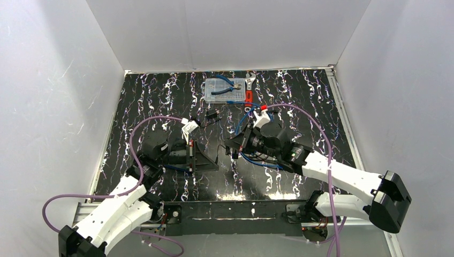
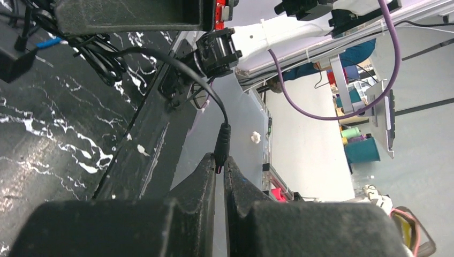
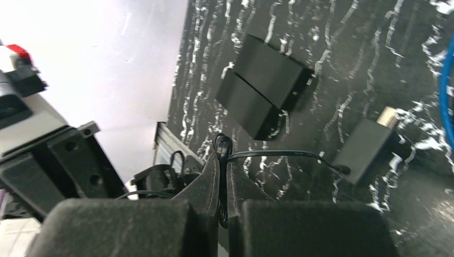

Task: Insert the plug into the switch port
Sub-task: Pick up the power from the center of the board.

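Black marbled desk (image 1: 316,107), white walls on 3 sides. L arm (image 1: 115,206) enters at lower left of top view, R arm (image 1: 342,174) at lower right; both reach to frame centre, tips near each other. Clear parts box (image 1: 211,92) at top centre, on far edge of desk, w/ blue-handled pliers (image 1: 229,89) on it.

R wrist view, upper centre: matte-black box (image 3: 267,85) lies flat on desk. The switch port itself can't be made out. Smaller black adapter (image 3: 367,150) at right-centre, apart from the box.

Left end effector (image 2: 219,167) is closed, gripping the plug (image 2: 221,140) by one end at centre of L wrist view; the rest of the plug sticks up out of the fingers. Right end effector (image 3: 223,158) is closed on a thin black cable (image 3: 278,153), which runs right to the adapter.
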`<state>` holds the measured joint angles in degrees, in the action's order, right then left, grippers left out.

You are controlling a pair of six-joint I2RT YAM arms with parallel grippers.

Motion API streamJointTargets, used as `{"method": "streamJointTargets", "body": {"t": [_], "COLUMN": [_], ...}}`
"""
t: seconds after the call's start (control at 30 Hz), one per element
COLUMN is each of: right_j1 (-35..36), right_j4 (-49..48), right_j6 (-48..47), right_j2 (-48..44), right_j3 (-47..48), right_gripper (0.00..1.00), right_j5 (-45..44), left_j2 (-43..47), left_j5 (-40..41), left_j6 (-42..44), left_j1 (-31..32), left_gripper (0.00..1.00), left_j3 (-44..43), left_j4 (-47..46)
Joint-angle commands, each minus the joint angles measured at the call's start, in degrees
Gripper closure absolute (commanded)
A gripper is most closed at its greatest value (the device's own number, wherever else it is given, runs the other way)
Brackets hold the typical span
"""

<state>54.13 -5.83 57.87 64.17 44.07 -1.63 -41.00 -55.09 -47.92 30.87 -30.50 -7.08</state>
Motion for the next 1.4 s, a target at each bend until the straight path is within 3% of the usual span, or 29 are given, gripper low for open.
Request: {"method": "streamJointTargets", "body": {"t": [0.0, 0.47, 0.63, 0.77, 1.03, 1.37], "right_j1": [0.3, 0.3, 0.3, 0.3, 0.3, 2.6], "right_j4": [-1.2, 2.6, 6.3, 10.8, 19.6, 21.7], "right_j6": [0.1, -2.6, -7.1, -13.3, -27.8, -48.2], "right_j2": [-1.9, 0.2, -1.1, -3.8, -9.8, -12.7], "right_j3": [-3.8, -11.0, -9.4, -7.1, -1.8, 3.1], "right_gripper": [0.99, 0.97, 0.66, 0.48, 0.42, 0.37], "right_j5": [-4.3, -6.0, -4.7, -4.2, -2.5, 11.6], "left_j2": [-0.1, -8.0, -9.3, -10.2, -11.9, -13.5], "left_j5": [-0.8, -5.2, -5.9, -6.4, -7.2, -10.1], "left_j6": [0.8, -0.2, 0.3, 1.3, 2.8, 6.7], "left_j1": [0.1, 0.1, 0.2, 0.2, 0.2, 0.2], "left_gripper": [1.00, 1.00, 1.00, 1.00, 1.00, 1.00], "left_j3": [-0.4, 3.7, 4.1, 4.2, 2.5, -0.9], "left_j4": [4.4, 6.4, 7.4, 10.1, 14.2, 20.6]}}
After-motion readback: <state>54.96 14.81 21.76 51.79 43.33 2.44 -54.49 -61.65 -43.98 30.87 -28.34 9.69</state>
